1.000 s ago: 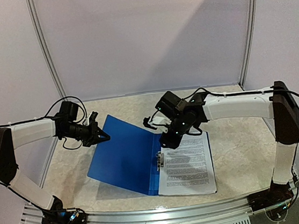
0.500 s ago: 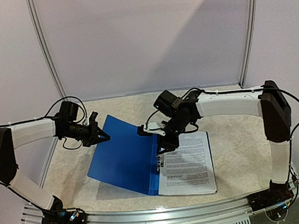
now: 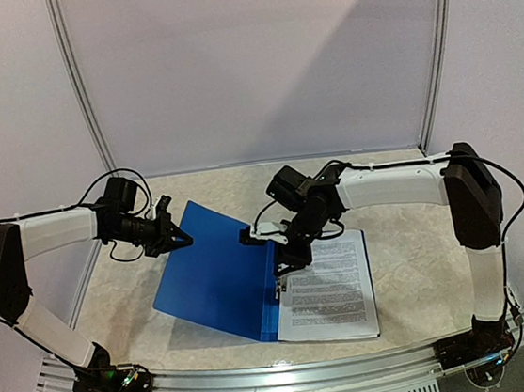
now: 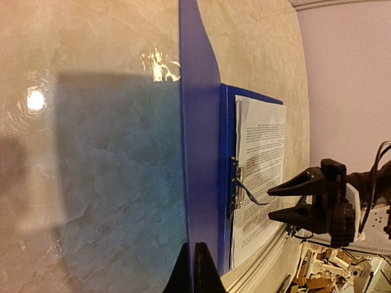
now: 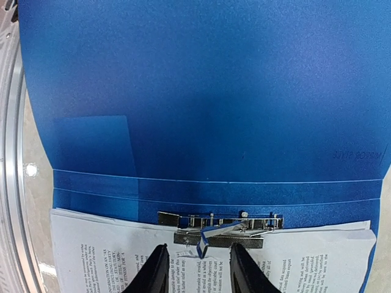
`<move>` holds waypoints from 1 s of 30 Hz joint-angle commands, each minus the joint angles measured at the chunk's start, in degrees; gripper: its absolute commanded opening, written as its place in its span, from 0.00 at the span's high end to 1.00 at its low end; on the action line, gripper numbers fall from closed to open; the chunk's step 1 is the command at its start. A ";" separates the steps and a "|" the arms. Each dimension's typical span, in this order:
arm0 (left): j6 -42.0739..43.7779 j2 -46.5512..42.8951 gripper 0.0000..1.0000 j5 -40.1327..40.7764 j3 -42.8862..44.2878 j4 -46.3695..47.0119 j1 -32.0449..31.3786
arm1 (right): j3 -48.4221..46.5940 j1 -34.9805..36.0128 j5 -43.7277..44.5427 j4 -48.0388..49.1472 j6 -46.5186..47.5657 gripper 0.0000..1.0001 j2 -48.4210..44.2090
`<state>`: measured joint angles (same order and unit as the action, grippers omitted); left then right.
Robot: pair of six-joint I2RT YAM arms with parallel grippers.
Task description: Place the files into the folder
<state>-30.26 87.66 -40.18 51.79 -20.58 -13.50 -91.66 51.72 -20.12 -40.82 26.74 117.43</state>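
Clip lever (image 5: 220, 229), above files (image 5: 305, 256): right gripper (image 5: 197, 253) parted astride it, should close squarely, press flat (left gripper (image 4: 190, 259) clenched on folder (image 4: 198, 152) cover).

I counted one folder (image 3: 216, 272), one stack of printed files (image 3: 329, 288) whose sheets I could not number, and one metal clip (image 5: 183, 218).

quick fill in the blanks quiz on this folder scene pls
1. The left gripper pinches the raised cover of the ____ folder.
2. The papers lie with one edge at its metal ____.
3. The right gripper hovers above that with jaws ____.

Missing words: blue; clip; open.
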 commanded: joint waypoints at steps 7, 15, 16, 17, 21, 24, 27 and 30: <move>-0.06 -0.56 1.00 0.46 0.11 0.60 0.67 | -2.07 -0.16 -0.31 0.67 -1.70 0.82 2.65; -0.03 -0.39 1.00 0.54 0.07 0.64 0.67 | -1.78 -0.06 -0.19 -0.22 -1.82 0.84 2.09; -0.01 -0.46 1.00 0.54 0.07 0.66 0.68 | -1.77 -0.09 -0.18 -0.11 -1.86 0.83 2.03; -0.06 -0.47 1.00 0.50 -0.01 0.68 0.68 | -1.85 -0.05 -0.18 -0.04 -1.93 0.82 1.95; -0.02 -0.47 1.00 0.57 0.06 0.63 0.75 | -1.86 0.20 -0.10 0.38 -1.97 0.82 0.90; 0.01 -0.43 1.00 0.55 0.07 0.73 0.74 | -1.78 0.46 0.24 0.35 -1.79 0.83 0.55; 0.02 -0.58 1.00 0.59 0.00 0.72 0.75 | -1.68 0.69 0.14 0.29 -1.64 0.91 0.82; -0.03 -0.60 1.00 0.50 0.06 0.64 0.76 | -1.55 0.74 0.58 -0.13 -1.50 0.95 1.37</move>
<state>-30.26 87.66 -40.18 51.79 -20.56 -13.45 -92.40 52.07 -20.05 -40.66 25.39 119.37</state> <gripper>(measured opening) 0.022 0.064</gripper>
